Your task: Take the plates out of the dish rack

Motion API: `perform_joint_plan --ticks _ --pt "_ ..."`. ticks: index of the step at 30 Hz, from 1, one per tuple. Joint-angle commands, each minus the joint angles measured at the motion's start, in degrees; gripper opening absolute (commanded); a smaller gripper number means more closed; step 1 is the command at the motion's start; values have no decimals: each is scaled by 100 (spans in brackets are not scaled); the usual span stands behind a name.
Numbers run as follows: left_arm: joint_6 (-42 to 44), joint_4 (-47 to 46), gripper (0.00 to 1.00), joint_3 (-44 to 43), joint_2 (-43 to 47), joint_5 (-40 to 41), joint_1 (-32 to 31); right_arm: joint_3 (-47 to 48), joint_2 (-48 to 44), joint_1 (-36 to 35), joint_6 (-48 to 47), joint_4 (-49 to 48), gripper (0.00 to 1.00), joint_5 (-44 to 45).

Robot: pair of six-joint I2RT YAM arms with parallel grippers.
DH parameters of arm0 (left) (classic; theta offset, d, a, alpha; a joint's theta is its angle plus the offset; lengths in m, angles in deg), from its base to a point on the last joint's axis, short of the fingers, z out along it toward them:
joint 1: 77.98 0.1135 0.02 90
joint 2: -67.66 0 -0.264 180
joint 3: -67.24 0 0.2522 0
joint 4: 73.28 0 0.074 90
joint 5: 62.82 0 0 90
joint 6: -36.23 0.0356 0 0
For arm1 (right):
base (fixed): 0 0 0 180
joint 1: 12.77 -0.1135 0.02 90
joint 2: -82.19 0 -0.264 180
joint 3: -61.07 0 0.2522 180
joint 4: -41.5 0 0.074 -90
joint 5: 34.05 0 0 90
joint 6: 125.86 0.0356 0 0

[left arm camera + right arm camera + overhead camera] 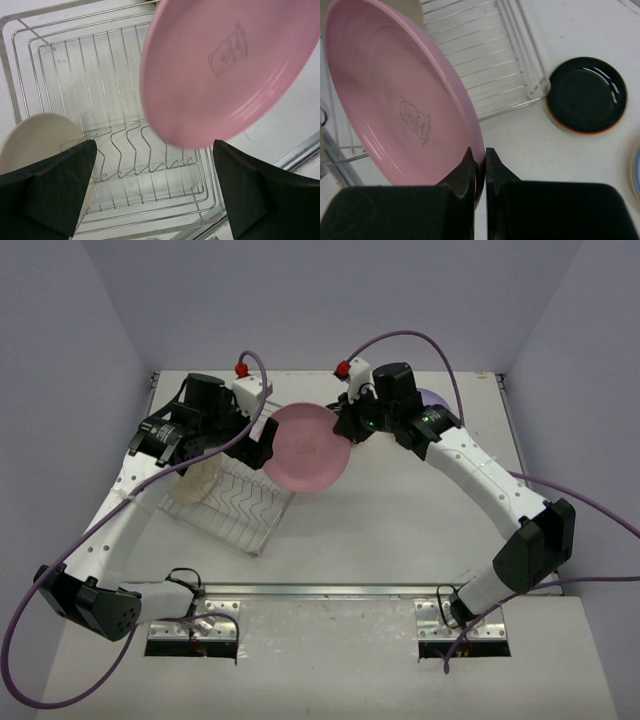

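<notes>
Pink plate (305, 448) hangs tilted over the dish rack's (235, 505) far right corner, its rim pinched by the right gripper (480, 165). Left gripper (152, 170) spread wide, holding nothing. Suggest: keep the pinch firm, carry right, lower flat. Count: one cream plate (35, 140) in the rack; one black plate (585, 95) on one orange plate (572, 131) on the bench (400, 530).

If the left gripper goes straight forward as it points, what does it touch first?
Probably the pink plate, held by the right gripper; depth is unclear, so the left gripper may instead reach the dish rack.
</notes>
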Motion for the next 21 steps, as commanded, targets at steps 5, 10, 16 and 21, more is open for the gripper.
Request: perform_joint_plan --ticks 5,10,16,21 --pt "-273 -785 100 137 309 1379 123 198 245 2174 616 -206 0 -180" --pt "-365 -981 100 283 344 1759 261 892 1225 3372 1198 -71 0 -351" --pt "-417 -981 100 561 340 1773 362 1992 2531 4249 1726 289 0 -731" --pt "-396 -959 100 692 372 1713 445 2466 3116 4448 1786 451 0 -804"
